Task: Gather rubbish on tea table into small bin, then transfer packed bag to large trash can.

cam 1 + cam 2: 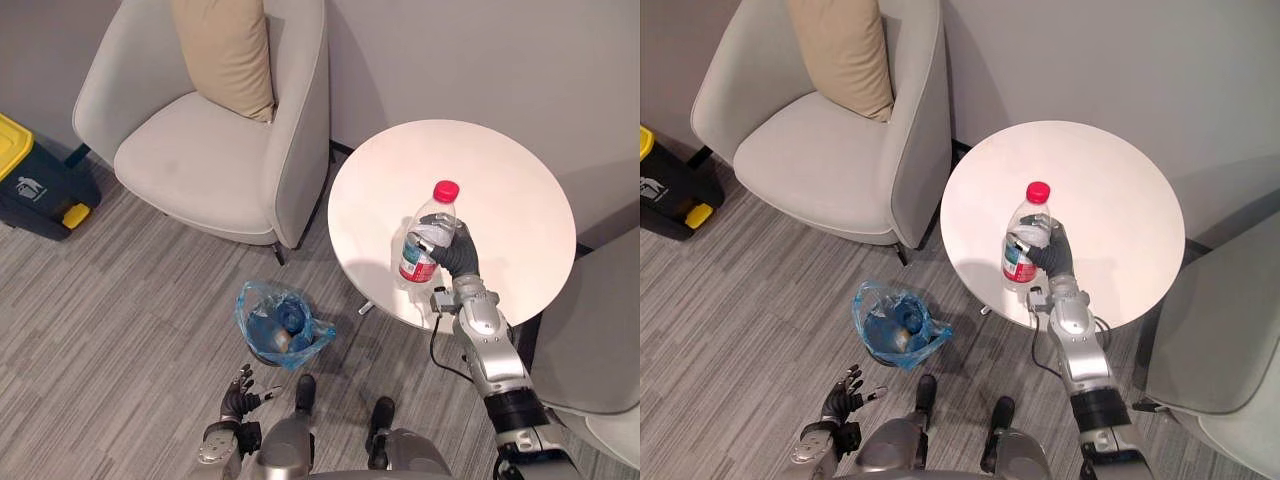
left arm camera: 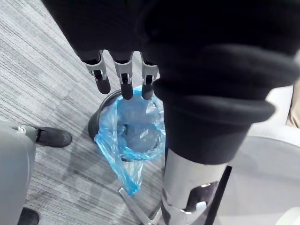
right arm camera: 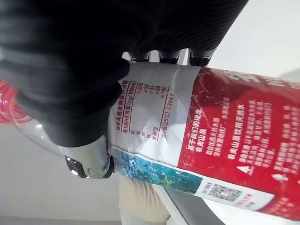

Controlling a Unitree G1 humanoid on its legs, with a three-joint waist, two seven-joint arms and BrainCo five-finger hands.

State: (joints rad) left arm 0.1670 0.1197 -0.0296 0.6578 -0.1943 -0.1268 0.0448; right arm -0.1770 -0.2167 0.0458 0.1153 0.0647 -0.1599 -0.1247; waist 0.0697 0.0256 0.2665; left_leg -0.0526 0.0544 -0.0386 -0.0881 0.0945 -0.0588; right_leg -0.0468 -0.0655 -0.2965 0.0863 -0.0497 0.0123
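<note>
The left hand [image 1: 238, 393] hangs low near the floor, its fingers [image 2: 123, 82] straight and slightly spread, holding nothing. Just beyond its fingertips stands the small bin [image 2: 95, 125], lined with a blue bag [image 1: 262, 300] whose mouth gapes unevenly, with some rubbish already lying inside.

Further out and higher, the right hand [image 1: 452, 250] has its fingers and thumb curled round the labelled middle of a clear plastic bottle [image 1: 428, 232] with a red cap, which is upright. Whether its base rests on the round white tabletop [image 1: 510, 190] or is just off it, I cannot tell. The bin lies well below this hand and off to its left, past the tabletop's edge.

The main risk is probably the carry and the drop. The bottle is smooth and held across its label, so a loose hold could let it slide or swing as the arm lowers. The bag's mouth is crumpled and partly full, so a tall bottle let go from too high or off-centre may strike the rim, bounce onto the floor, or tip the light bin.

Beyond both hands stand a grey armchair [image 1: 210, 150] with a tan cushion [image 1: 225, 50] and, furthest left, the large trash can [image 1: 30, 180] with its yellow lid.
</note>
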